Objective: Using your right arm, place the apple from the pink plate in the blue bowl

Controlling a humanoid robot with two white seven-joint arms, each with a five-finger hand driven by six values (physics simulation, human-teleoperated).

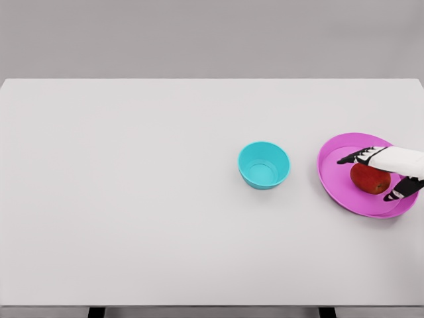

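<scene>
One of my hands shows, the right hand [387, 171], coming in from the right edge of the head view over the pink plate [334, 165]. My fingers [351, 158] are spread around the apple [368, 179]: one dark-tipped set reaches across the far side of the fruit toward the plate's left side, another [397, 193] sticks out on the near side by the plate's front rim. The white palm lies over the apple's upper right part. I cannot tell whether the fingers truly press on the fruit or only bracket it; they look parted and straight rather than clenched. The apple is red with a darker patch and sits on the pink plate, at about its centre, resting on the plate floor as far as I can judge. The plate lies near the right end of the white bench [132, 199], its right rim close to the picture's edge. The blue bowl [264, 165] stands just left of the plate, apart from it with a strip of bare bench between them. The bowl is upright, its mouth open to the camera, and its turquoise inside shows.
</scene>
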